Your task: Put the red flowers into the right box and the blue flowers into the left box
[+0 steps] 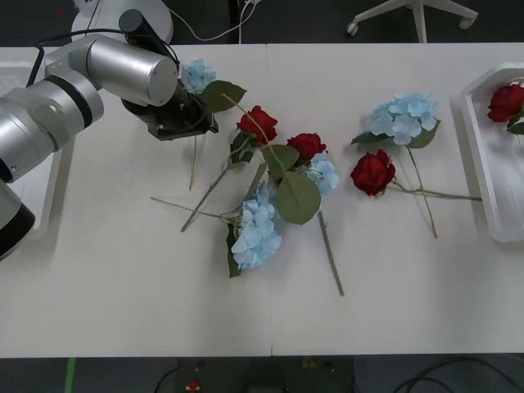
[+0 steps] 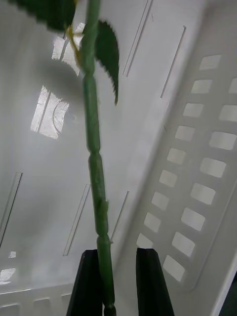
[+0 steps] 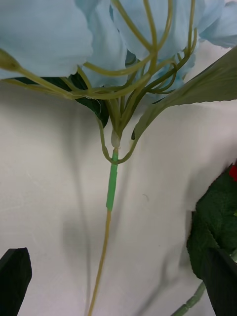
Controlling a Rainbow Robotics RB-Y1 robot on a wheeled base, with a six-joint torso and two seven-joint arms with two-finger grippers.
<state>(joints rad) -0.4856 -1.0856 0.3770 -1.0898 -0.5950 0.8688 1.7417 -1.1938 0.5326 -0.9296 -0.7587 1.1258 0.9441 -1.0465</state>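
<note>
Left gripper (image 3: 118, 281) over table (image 1: 123, 295) at about 10 o'clock of the centre flower pile, fingers (image 3: 15, 281) spread wide at both corners in left wrist view, holding nothing. Blue flower (image 3: 98, 34) straight ahead of it, yellow-green stem (image 3: 106, 237) running back between the two fingers, touching neither. Same bloom (image 1: 196, 75) in front view peeking out just past the arm's wrist (image 1: 176, 115), head partly covered by it, big leaf (image 1: 223, 94) at 3 o'clock of the bloom.

Right gripper (image 2: 116, 286) inside right box (image 2: 197, 163), black fingers (image 2: 150, 281) close together w/ a green rose stem (image 2: 96, 187) between them; stem lies against one finger, gap to the other, so a firm clamp can't be confirmed. Red bloom of that stem out of frame in right wrist view, only stem and leaves (image 2: 106, 49) seen. Front view: right box (image 1: 483, 155) at 3 o'clock edge, cut off by frame, one red rose head (image 1: 506, 102) lying in it.

Left box (image 1: 45, 192) at 9 o'clock edge, mostly hidden behind left arm.

On table: two red roses (image 1: 282, 135) and two blue heads (image 1: 258, 229) tangled at centre, stems crossing, hard to tell which stem belongs to which. Third red rose (image 1: 372, 172) and another blue flower (image 1: 403, 116) at approx 2 o'clock of centre, touching, stems crossing toward right box.

No legible writing or labels anywhere.
</note>
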